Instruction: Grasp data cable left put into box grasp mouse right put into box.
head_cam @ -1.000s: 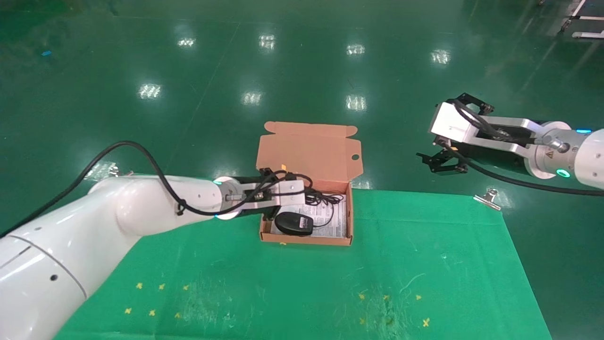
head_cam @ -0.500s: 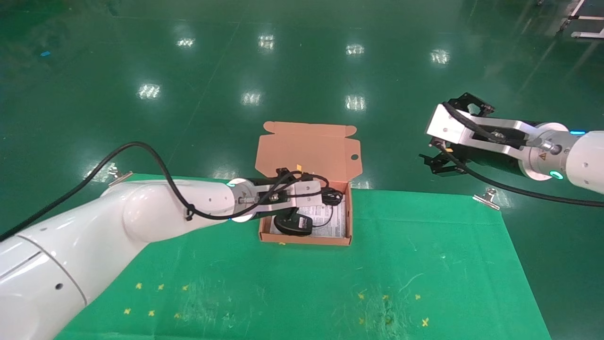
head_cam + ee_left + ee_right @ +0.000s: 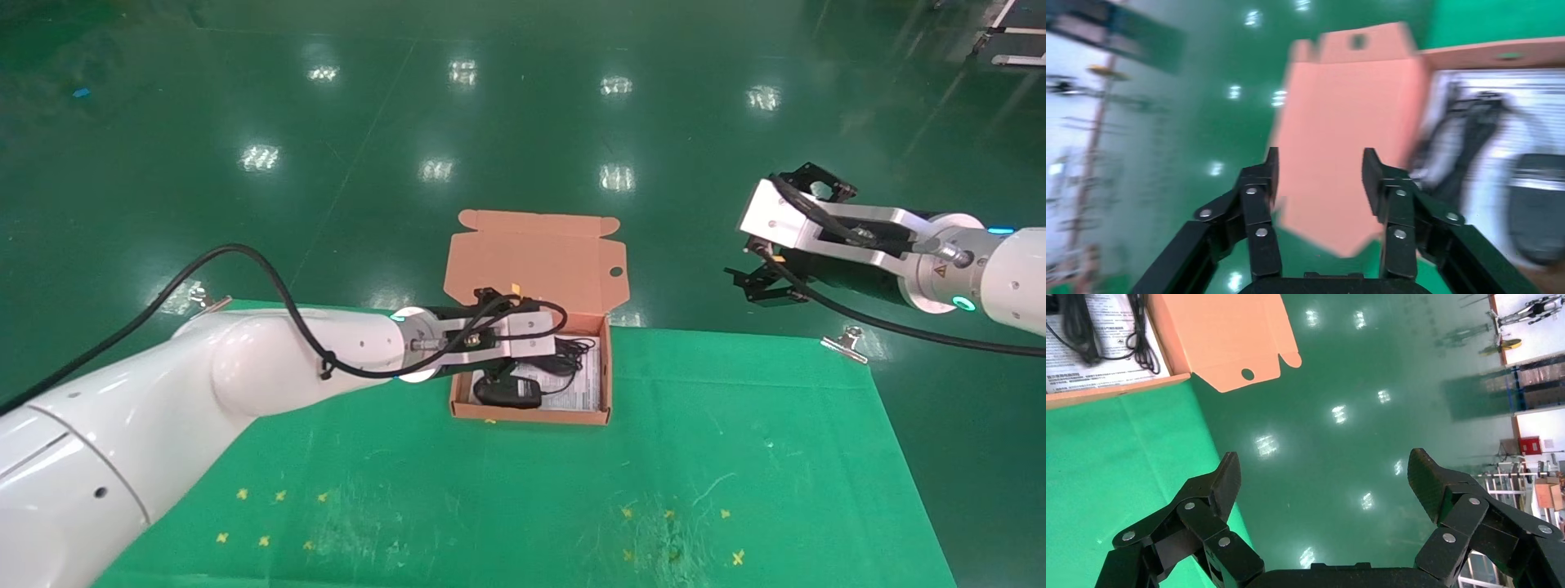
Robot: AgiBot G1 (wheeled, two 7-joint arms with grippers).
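Left gripper (image 3: 1318, 177) hovering over the box (image 3: 531, 412), jaws parted and holding nothing. Cable (image 3: 572, 349) lying inside at the far side, mouse (image 3: 507, 390) resting at the near side, both on the white sheet. Right gripper (image 3: 764, 282) hanging wide open, empty, well off to the right beyond the table edge. Looking like both placements done; next calling for lifting the left arm clear without snagging cords.

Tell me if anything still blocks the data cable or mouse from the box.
Nothing visible does: the data cable and the mouse both lie inside the box, its lid open. The left end effector is open and empty over the box; the right end effector is open, off to the side.
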